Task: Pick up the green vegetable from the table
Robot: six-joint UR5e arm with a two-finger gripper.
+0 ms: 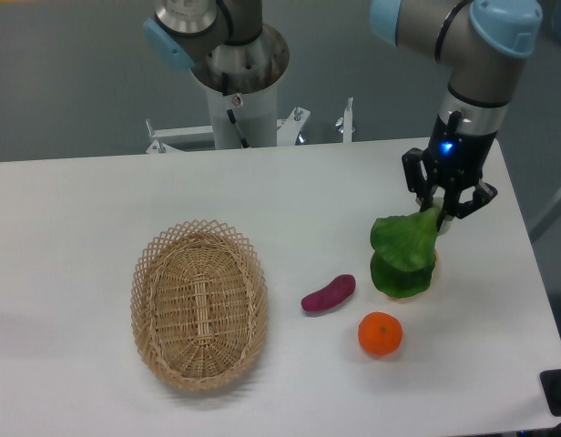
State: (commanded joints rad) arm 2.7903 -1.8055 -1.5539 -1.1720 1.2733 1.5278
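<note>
Fingers (433,202) closed narrowly on the top of the vegetable (404,257), gripping at the pale stem end near the upper leaf edge. Gripper (446,206) pointed down, slightly tilted, at the right side of the table (80,209), blue indicator lit on the wrist above. Vegetable hanging below the jaws, broad green leaves spread downward; lower leaf edge well above the tabletop. Positioned right of centre, near the far right edge.

Purple piece (328,293) lying flat just left of the leaves, apart from them. Orange (380,333) just below and slightly left of the vegetable, near the purple piece, touching neither. Wicker basket (198,304) well apart on the left half of the table, oval, upright, nothing visible inside. Robot base (239,86) mounted behind the far table edge.
</note>
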